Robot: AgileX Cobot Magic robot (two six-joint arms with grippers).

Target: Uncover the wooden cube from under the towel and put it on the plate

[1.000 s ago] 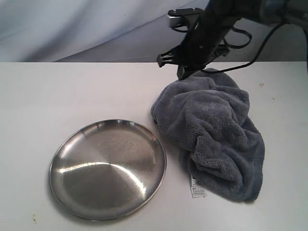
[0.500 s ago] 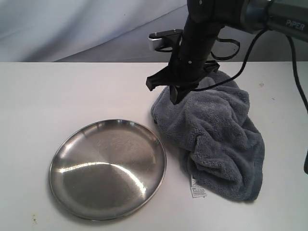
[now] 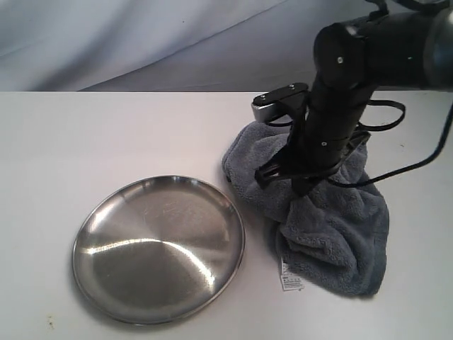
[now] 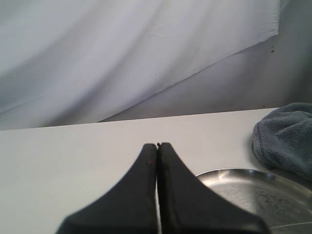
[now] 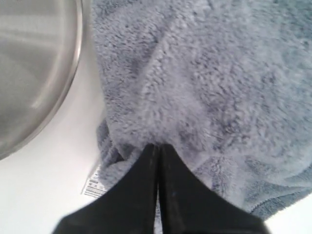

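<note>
The dark grey-blue towel [image 3: 333, 227] lies bunched on the white table, right of the steel plate [image 3: 159, 248]. The wooden cube is hidden; no part of it shows. My right gripper [image 3: 301, 185] points down over the middle of the towel, jaws shut, tips at the fleece [image 5: 204, 73] with nothing visibly pinched between them [image 5: 158, 145]. The plate's rim [image 5: 73, 63] lies close beside the towel. My left gripper [image 4: 157, 144] is shut and empty, hovering above bare table, with the plate [image 4: 253, 190] and the towel's edge [image 4: 287, 131] off to one side.
A small white label [image 3: 289, 276] sticks out at the towel's near edge, also seen in the right wrist view [image 5: 92, 185]. A draped pale backdrop [image 3: 141, 42] closes the table's far side. The right arm's cables [image 3: 396, 166] trail over the towel's right part.
The right arm has swung from the towel's far edge toward the front and right, coming down over the towel's middle. Towel and plate lie as before.
</note>
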